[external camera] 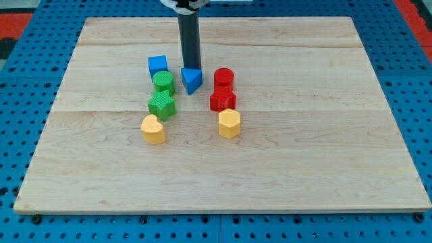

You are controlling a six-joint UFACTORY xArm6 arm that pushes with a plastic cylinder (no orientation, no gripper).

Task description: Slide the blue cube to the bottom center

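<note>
Light wooden board (283,175) sitting on a blue pegboard (412,81), eight blocks bunched in its upper middle — blue cube (157,65), green cylinder (163,82), green star-ish block (161,105) and yellow heart (152,129) down the view's left; blue triangular block (192,79), red cylinder (223,77), another red block (222,100) — shape unclear — and yellow hexagon (229,123) on the view's right.
</note>
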